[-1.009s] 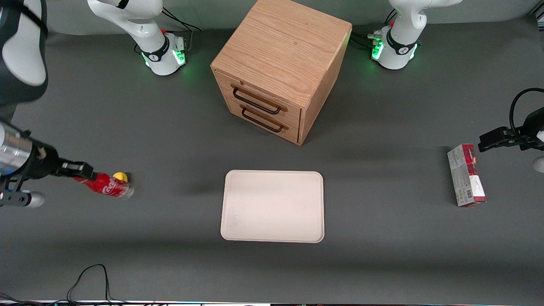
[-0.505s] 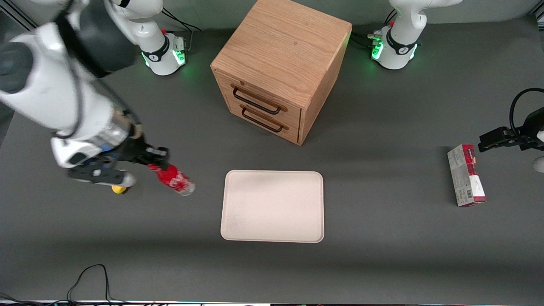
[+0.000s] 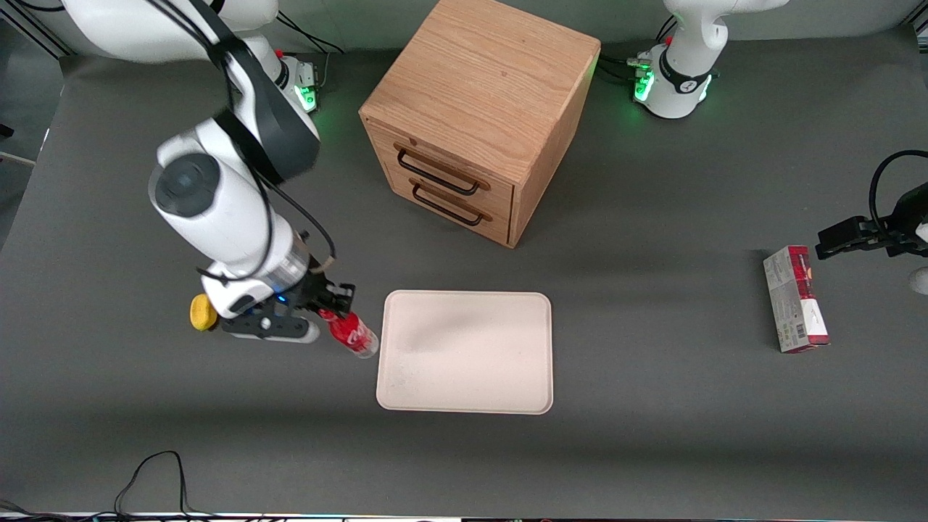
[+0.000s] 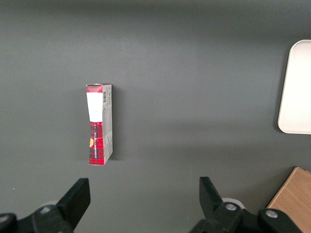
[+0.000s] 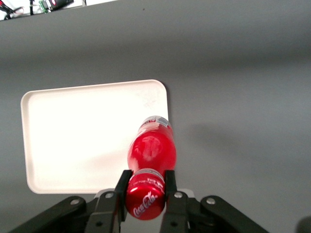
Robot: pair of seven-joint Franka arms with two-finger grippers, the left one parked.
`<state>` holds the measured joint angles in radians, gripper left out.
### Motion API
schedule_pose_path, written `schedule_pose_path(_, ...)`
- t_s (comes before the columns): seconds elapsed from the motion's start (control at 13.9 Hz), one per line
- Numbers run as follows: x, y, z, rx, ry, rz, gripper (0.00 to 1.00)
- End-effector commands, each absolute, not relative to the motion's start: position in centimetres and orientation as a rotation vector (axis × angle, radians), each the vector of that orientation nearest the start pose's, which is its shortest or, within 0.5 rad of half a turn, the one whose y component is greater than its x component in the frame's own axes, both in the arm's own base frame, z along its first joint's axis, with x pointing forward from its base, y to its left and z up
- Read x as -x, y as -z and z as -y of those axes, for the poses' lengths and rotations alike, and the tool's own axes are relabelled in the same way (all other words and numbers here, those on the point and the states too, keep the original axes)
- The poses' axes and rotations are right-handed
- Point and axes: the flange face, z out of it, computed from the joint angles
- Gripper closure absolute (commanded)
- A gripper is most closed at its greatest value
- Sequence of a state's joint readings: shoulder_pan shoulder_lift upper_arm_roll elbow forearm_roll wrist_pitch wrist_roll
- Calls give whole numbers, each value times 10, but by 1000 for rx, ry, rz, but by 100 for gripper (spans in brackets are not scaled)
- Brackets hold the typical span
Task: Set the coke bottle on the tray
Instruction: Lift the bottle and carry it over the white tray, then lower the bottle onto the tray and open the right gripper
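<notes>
The gripper [image 3: 328, 303] is clamped on the coke bottle's [image 3: 352, 334] cap end, holding it tilted just beside the tray [image 3: 464, 377] edge. A yellow lump [image 3: 202, 312] lies near on the surface [image 3: 652, 406]; the 2-drawer wooden cabinet [image 3: 475, 109] stands farther from the camera, a carton [image 3: 795, 299] toward the parked arm's end.

Gripper [image 3: 330, 308] holds coke bottle [image 3: 351, 334] aloft just beside tray [image 3: 464, 352]

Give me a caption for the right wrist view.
Gripper fingers clamp the coke bottle by its neck, above the tray edge.
</notes>
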<state>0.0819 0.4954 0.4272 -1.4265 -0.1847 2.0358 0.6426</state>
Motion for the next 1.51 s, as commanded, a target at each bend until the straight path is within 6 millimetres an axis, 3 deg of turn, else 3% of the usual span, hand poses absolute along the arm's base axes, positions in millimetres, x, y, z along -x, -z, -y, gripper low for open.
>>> schedule_pose_path(0.0, -657, -412, -294, 3025, 214, -157, 100)
schedule_pose_path(0.14, -665, -386, -297, 3008, 236, -145, 100)
schedule_pose_path(0.36, -670, -363, -298, 3010, 243, -127, 100)
schedule_pose_path(1.01, -676, -334, -302, 2968, 258, -144, 100)
schedule_pose_path(1.08, -676, -333, -302, 2968, 258, -144, 95)
schedule_pose_path(1.3, -677, -329, -303, 2959, 264, -145, 74)
schedule_pose_path(1.37, -677, -329, -303, 2959, 264, -145, 44)
schedule_pose_path(1.44, -678, -329, -303, 2961, 269, -142, 3)
